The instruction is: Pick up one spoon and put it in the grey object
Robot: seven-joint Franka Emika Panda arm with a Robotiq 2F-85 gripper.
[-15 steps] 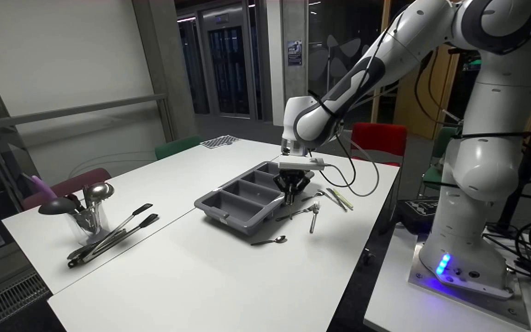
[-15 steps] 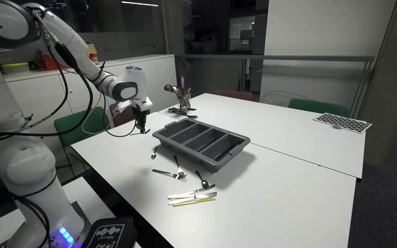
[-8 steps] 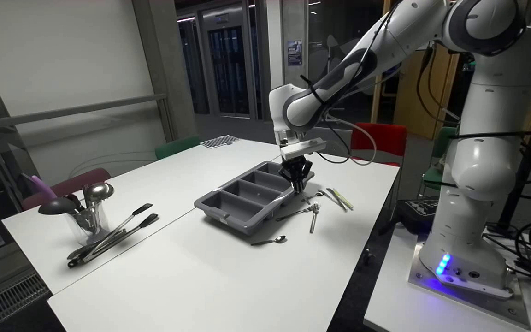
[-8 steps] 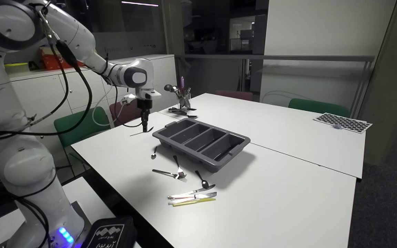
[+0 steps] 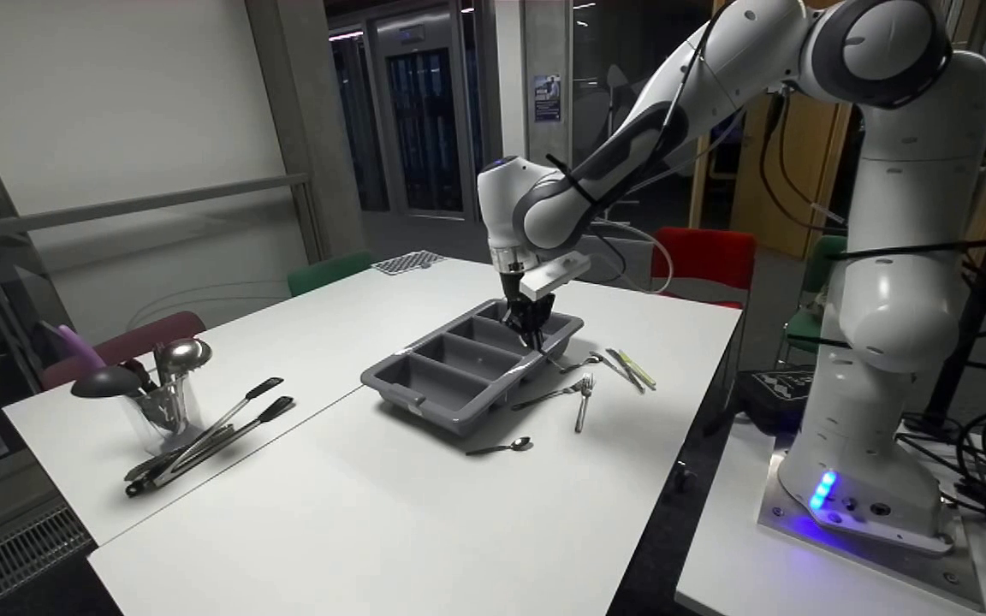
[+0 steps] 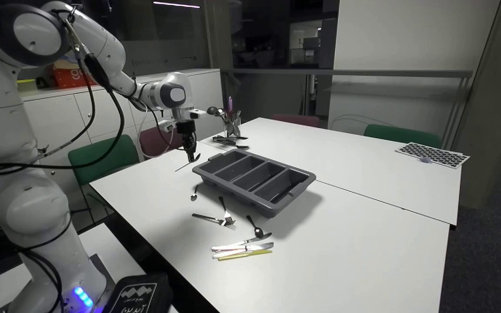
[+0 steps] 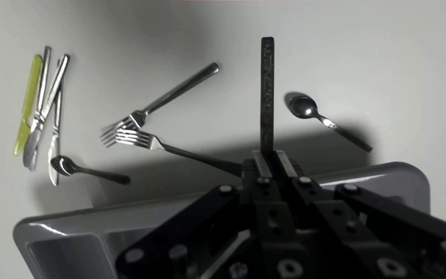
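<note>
Black fingertips of the tool (image 7: 272,162) are pinched together on a patterned spoon (image 7: 267,93), holding it clear of the white surface (image 6: 363,243), which spreads widest of anything here. Next comes the white arm (image 5: 912,205), standing beside the surface and reaching out over it, and a red chair (image 5: 707,261) beyond.

Then the dark grey tray (image 6: 257,176), resting on the surface, its four long compartments side by side. The patterned spoon is outside them all, close by the tray's long side with the handle pointing away from it; in an exterior view a dark curved end (image 6: 197,158) shows just past the fingertips, near a corner of the rim. Whether any of it hangs above that rim is hard to say; in the wrist view, the rim passes behind the tool.

Well apart lies a white sheet (image 6: 433,153) patterned with dark circles. Across the surface, long tongs (image 5: 232,434) lie just beside a clear container (image 5: 169,438) holding ladles (image 5: 106,382).

Smaller again are a yellow knife (image 7: 30,93) and some silver knives (image 7: 54,85), bunched. Two forks (image 7: 190,154) overlap at the tines, one handle running out of sight behind the tool in the wrist view. Smallest are the spoons on the surface: a dark-handled spoon (image 7: 91,171), its bowl at a knife blade, and a lone spoon (image 7: 326,122) well apart.
</note>
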